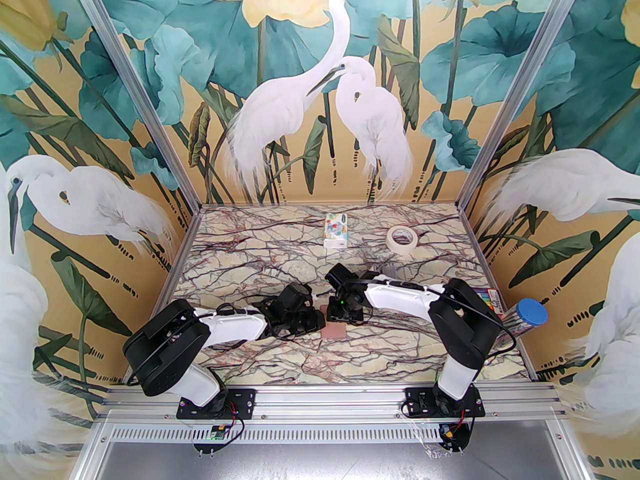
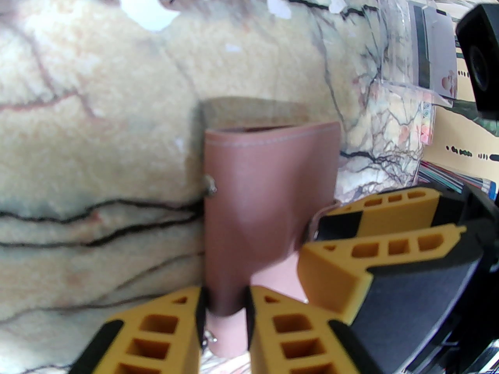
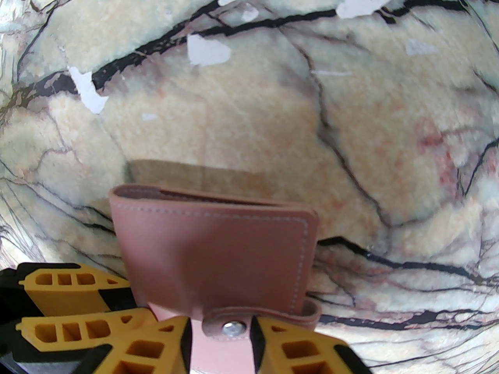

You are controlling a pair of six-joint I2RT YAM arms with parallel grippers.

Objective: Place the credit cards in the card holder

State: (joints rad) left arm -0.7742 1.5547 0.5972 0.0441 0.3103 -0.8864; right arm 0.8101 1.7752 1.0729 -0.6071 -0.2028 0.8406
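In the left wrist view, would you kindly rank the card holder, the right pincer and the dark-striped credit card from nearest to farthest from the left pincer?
1. Card holder: clamped in the left pincer, straight ahead.
2. Right pincer: just to the right, gripping the same holder.
3. Dark-striped credit card: far upper right, beyond both.
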